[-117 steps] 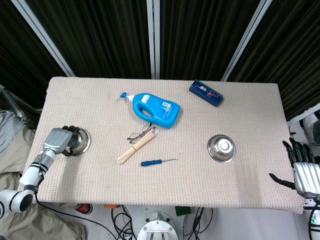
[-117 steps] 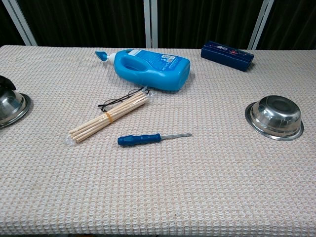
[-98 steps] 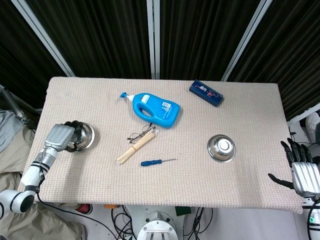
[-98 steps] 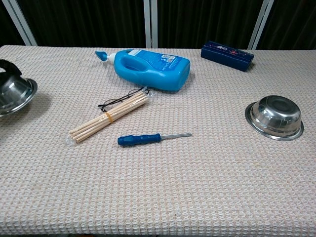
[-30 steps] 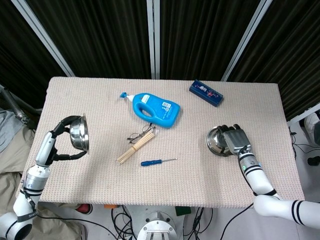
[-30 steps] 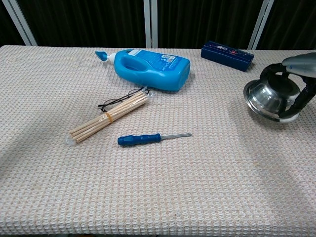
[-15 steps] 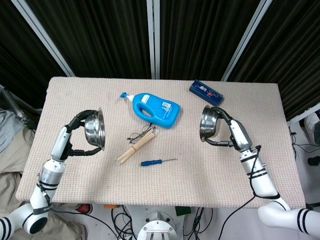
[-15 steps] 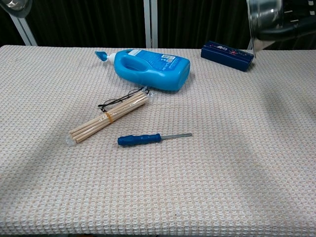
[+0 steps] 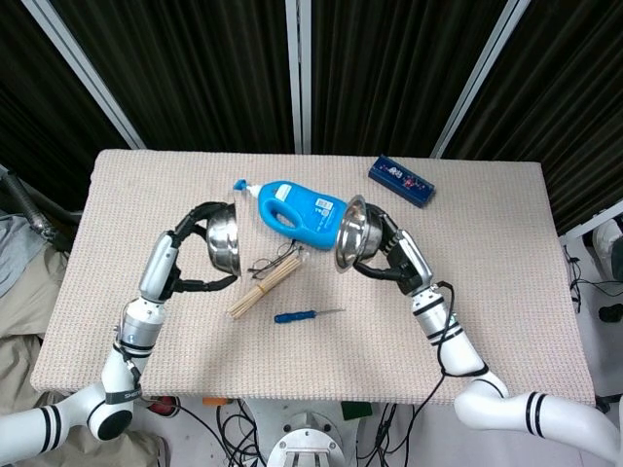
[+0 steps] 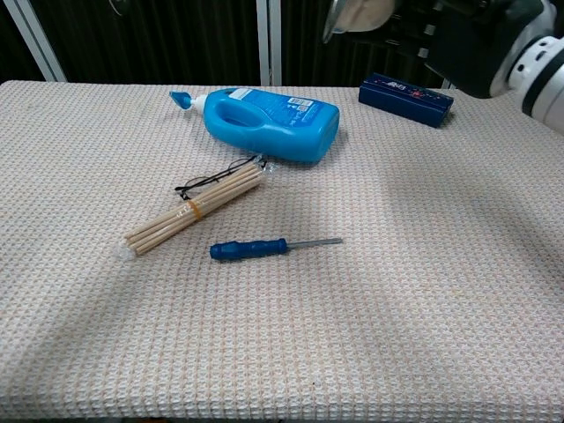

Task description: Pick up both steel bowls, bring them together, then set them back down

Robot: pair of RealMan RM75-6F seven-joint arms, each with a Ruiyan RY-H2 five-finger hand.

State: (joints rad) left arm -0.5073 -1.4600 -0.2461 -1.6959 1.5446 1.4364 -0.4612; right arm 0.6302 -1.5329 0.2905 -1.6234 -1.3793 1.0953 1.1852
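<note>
Both steel bowls are off the bench and held up on edge over its middle. The left robot hand grips the left steel bowl by its rim, the bowl's hollow turned toward three o'clock. The right robot hand grips the right steel bowl the same way, its hollow turned toward nine o'clock. The two bowls are near each other but not touching; between them, lower down, lie the blue detergent bottle, a pair of glasses and a bundle of wooden sticks, with a blue screwdriver toward six o'clock. The chest view catches only the right robot hand and the rim of its bowl at the top edge; the left bowl is out of that frame. The step in hand looks like closing the last gap, so the arms should ease inward along the nine-to-three line, keeping both bowls at the same height so the rims meet squarely, not glancing off. Thin steel rims can slip in a finger grip, so contact is best made gently. Holding height above the bottle matters too, since it sits directly under the meeting point.
</note>
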